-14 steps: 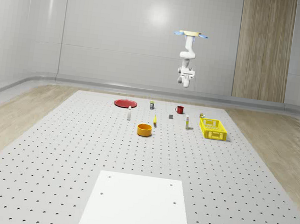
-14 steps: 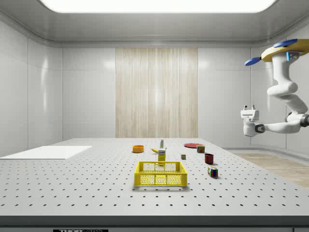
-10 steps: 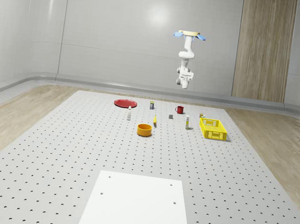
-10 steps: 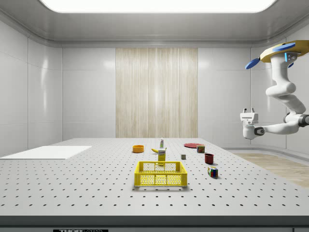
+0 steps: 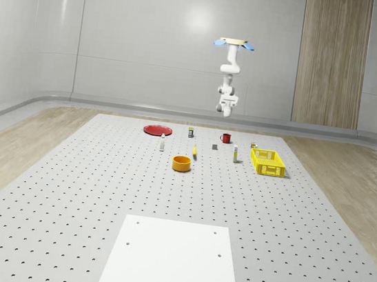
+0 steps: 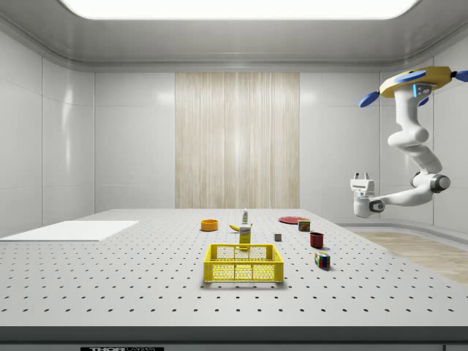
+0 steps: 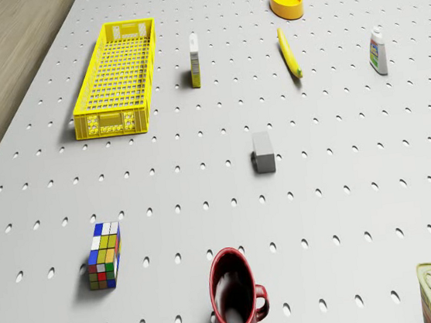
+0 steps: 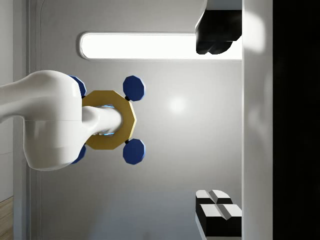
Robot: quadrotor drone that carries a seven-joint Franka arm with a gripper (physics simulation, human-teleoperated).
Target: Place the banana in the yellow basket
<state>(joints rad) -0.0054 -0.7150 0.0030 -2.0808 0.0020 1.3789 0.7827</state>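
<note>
1. Whole-scene view: the drone (image 5: 233,43) is seen hovering high above the far edge of the perforated table (image 5: 98,192), with the arm hung below it and the gripper (image 5: 226,107) held well above the red mug (image 5: 226,138). The banana (image 5: 194,153) is laid on the table just beside the orange bowl (image 5: 182,163), well apart from the yellow basket (image 5: 267,162) toward this view's right. Nothing is carried, so the task is judged to be at the approach step.

2. Side view: the gripper (image 6: 360,178) is turned upward, its fingers pointed at the ceiling and parted, with nothing between them. The arm is folded this way probably for flight, not for grasping. The banana (image 6: 234,227) is partly hidden behind a small carton (image 6: 245,234) that stands beyond the yellow basket (image 6: 243,263).

3. Drone view: the table is looked down on, with the red mug (image 7: 236,290) and a can nearest. The banana (image 7: 289,52) is seen lying flat near the orange bowl (image 7: 286,1), free on all sides, so a grasp from above is judged possible. A grey block (image 7: 264,152) and a white bottle (image 7: 377,52) are also set out.

4. Wrist view: the drone's body (image 8: 107,120) and rotors are faced, which confirms the upturned wrist. The fingertips (image 8: 216,34) are held wide apart and empty.
</note>
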